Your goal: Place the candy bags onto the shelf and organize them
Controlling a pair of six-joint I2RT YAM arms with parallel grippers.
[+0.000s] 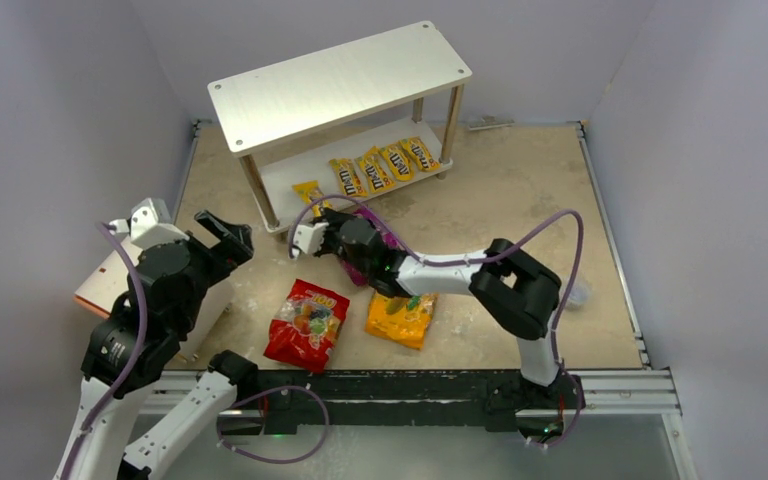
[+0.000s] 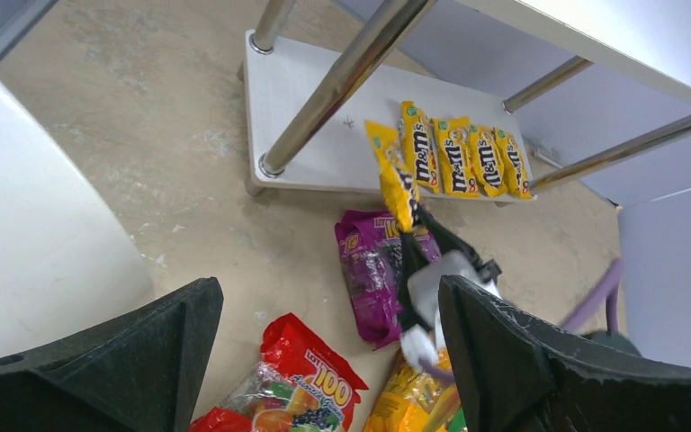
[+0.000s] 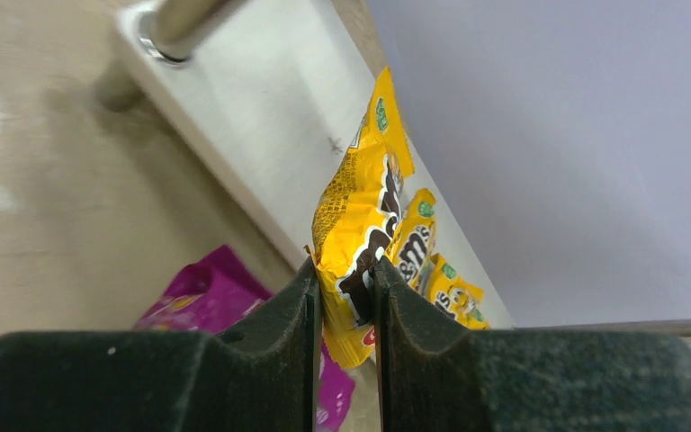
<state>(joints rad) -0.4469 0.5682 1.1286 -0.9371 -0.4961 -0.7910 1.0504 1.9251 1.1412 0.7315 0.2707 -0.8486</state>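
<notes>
Four packets (image 1: 385,165) lie in a neat row on the lower board (image 1: 290,180) of the shelf (image 1: 340,85). A fifth packet (image 3: 364,216) is clenched by its bottom end in the right gripper (image 3: 344,288), held nearly level just off the board's front edge, near the left front leg (image 1: 258,190). The left gripper (image 2: 328,315) hangs off to the left with jaws spread wide, holding nothing. The purple pouch (image 2: 371,270) lies on the table (image 1: 520,190) under the right arm. The red pouch (image 1: 307,322) and orange pouch (image 1: 401,318) lie nearer the arm bases, none of them shelved yet.

From where I stand, the risk is in the reach inward. Gripped so low, the fifth packet looks floppy, so its free top could catch the board's edge or the leg and fold over. Pushed too far right, it could nudge the tidy row askew. Let go too early, it would likely drop off the edge onto the purple pouch. The top board also leaves the wrist little headroom.
</notes>
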